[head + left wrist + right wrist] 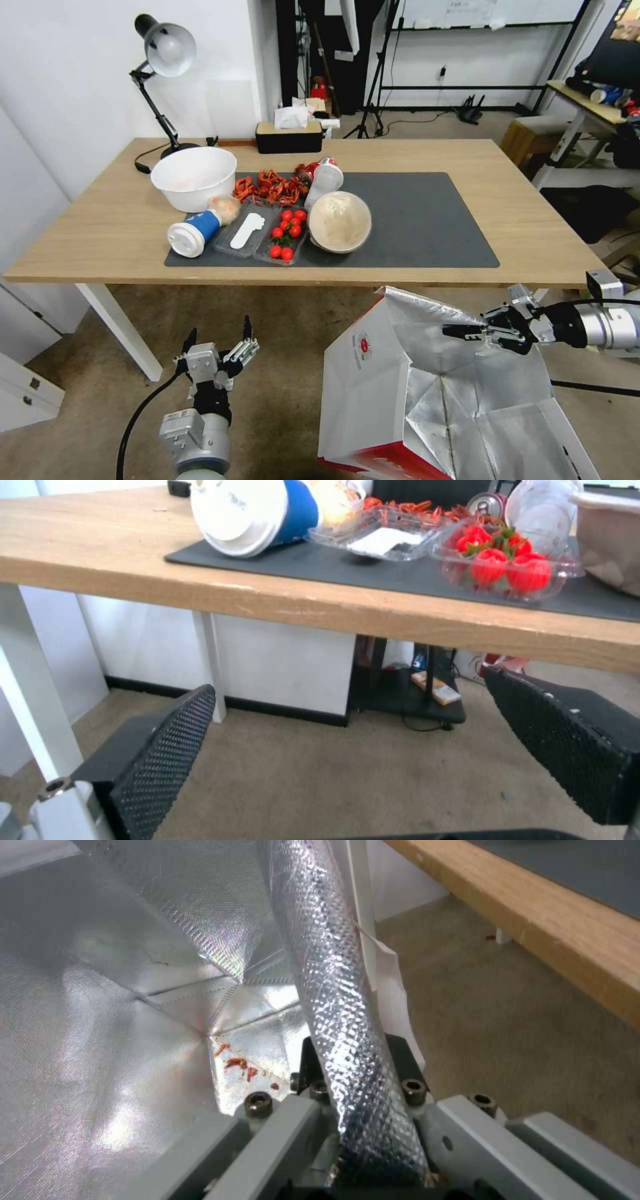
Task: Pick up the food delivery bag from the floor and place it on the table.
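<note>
Right gripper (475, 331) clamped on the foil-lined rim of the food delivery bag (373, 393), below the table (100, 227) edge; left gripper (219, 343) spread apart beside the bag.

We can't read any text here; the round red logo (364, 345) on the food delivery bag (373, 393) is too small.

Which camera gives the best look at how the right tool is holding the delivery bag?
The right wrist view: the foil rim of the food delivery bag runs between the right tool jaws. The head view shows tool at rim, small.
</note>
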You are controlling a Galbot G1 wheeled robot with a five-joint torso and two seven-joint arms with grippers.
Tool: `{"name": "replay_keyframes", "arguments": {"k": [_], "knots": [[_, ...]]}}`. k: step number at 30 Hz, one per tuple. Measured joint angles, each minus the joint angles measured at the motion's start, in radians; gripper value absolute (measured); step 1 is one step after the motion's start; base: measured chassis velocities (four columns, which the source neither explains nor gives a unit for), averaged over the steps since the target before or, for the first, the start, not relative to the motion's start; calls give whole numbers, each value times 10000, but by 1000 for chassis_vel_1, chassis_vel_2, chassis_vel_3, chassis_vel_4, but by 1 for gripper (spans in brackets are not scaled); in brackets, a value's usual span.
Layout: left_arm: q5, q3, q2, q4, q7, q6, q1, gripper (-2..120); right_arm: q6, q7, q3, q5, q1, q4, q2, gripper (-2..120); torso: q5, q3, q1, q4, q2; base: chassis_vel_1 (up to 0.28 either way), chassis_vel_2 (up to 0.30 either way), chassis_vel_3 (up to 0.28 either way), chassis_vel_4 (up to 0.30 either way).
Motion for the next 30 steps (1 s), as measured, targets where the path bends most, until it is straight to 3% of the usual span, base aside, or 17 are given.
{"name": "replay_keyframes", "arguments": {"k": [14,30], "knots": [[-52,-7,46,-43,-16,58,3,100,4,6,10,-4,-22,-44,67,0,1,409,324,0,730,0,0,0,0],[-70,-11,63,-38,-20,-17,48,100,16,10,8,-53,-52,-49,153,0,0,471,368,0,832,0,0,0,0]]}}
